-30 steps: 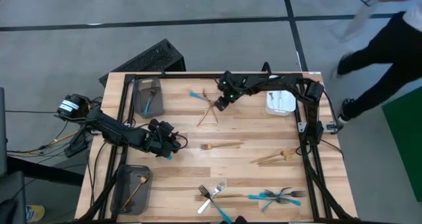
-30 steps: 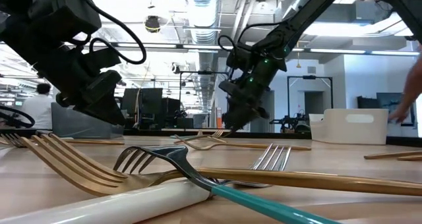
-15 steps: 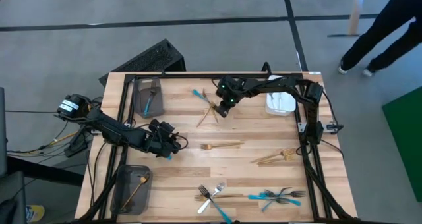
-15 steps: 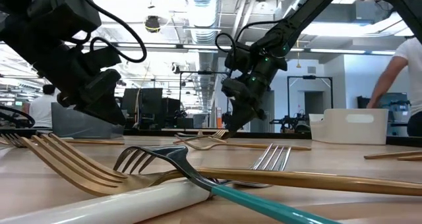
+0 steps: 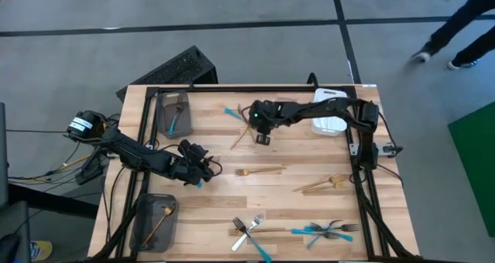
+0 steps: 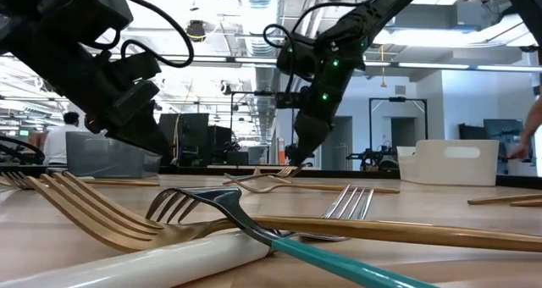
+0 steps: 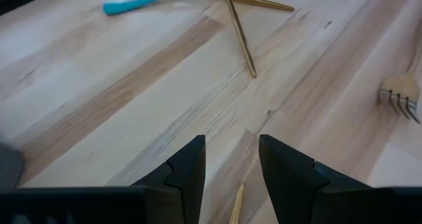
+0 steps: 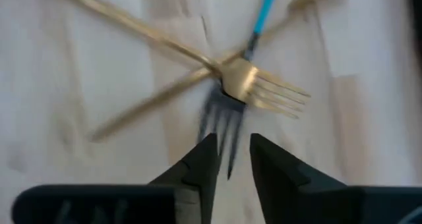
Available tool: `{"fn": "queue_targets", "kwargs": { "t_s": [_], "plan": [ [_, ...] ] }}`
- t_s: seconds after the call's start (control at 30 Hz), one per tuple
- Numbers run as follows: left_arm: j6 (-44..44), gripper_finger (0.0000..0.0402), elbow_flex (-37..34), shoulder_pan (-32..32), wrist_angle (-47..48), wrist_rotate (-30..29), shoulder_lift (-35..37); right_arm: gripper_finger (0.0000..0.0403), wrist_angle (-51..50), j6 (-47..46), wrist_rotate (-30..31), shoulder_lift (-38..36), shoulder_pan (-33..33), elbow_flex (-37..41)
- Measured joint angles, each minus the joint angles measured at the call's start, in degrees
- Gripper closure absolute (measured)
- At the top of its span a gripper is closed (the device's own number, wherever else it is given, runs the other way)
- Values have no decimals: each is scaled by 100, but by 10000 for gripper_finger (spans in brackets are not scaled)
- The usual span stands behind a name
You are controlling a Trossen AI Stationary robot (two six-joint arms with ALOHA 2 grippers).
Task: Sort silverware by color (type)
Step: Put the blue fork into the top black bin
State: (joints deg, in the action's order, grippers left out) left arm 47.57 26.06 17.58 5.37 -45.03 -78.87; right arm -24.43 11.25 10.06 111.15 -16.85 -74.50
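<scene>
- Since the earlier frames the right gripper (image 5: 261, 130) has barely shifted in the high view, still over the crossed cutlery; the person at the upper right edge has walked further out, only legs (image 5: 456, 31) remaining.
- The left gripper (image 5: 203, 169) has barely shifted, left of centre in the high view, its dark jointed arm running back to the table's left edge.
- Right wrist view: its two dark fingers (image 8: 198, 165) stand slightly apart, clamped on nothing, over a gold fork (image 8: 264, 89) with shiny tines crossing another thin gold handle (image 8: 125, 23), beside a dark-tined fork with a turquoise handle (image 8: 266, 6).
- Left wrist view: the fingers (image 7: 188, 168) are parted with bare pale wood grain between them and a gold handle tip (image 7: 236, 207) just ahead; farther off lie a gold rod-like handle (image 7: 239, 33) and a turquoise handle (image 7: 142, 0).
- The wooden table (image 5: 224, 197) is light, striped butcher-block in a black frame.
- High view: a single gold fork (image 5: 259, 171) lies at centre, a gold pair (image 5: 321, 185) to centre right, mixed silver, gold and turquoise pieces (image 5: 251, 232) at bottom centre, and a turquoise cluster (image 5: 325, 230) at bottom right.
- Grey trays sit at the upper left (image 5: 161, 120) and lower left (image 5: 141, 230); a white tray (image 5: 329, 125) sits at the upper right.
- Low view: the right arm hangs bent at centre, its gripper (image 6: 301, 157) pointing steeply down to the tabletop.
</scene>
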Motion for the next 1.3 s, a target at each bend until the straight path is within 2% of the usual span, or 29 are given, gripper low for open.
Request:
{"fn": "queue_targets", "kwargs": {
  "t_s": [0.13, 0.37, 0.6, 0.77, 0.97, 1.1, 1.3],
  "plan": [
    [0, 272, 0, 0, -7, -25, 0, 253, -74, 591, 709, 0, 288, -2],
    [0, 272, 0, 0, -11, -25, 0, 199, -379, 1016, 1305, 0, 712, -2],
    [1, 272, 0, 0, -13, -187, 0, 204, -480, 2072, 1750, 58, 889, 0],
    [0, 272, 0, 0, -17, -187, 0, 221, -339, 2567, 1727, 66, 718, 0],
    [-9, 272, 0, 0, -12, -186, 0, 235, -188, 2634, 1694, 68, 496, 0],
    [-59, 272, 0, 0, -11, -187, 0, 238, -375, 2777, 1241, 68, 398, 15],
    [-61, 272, 0, -7, -11, -193, 0, 239, -180, 2994, 1209, 72, 423, 92]
  ]
}}
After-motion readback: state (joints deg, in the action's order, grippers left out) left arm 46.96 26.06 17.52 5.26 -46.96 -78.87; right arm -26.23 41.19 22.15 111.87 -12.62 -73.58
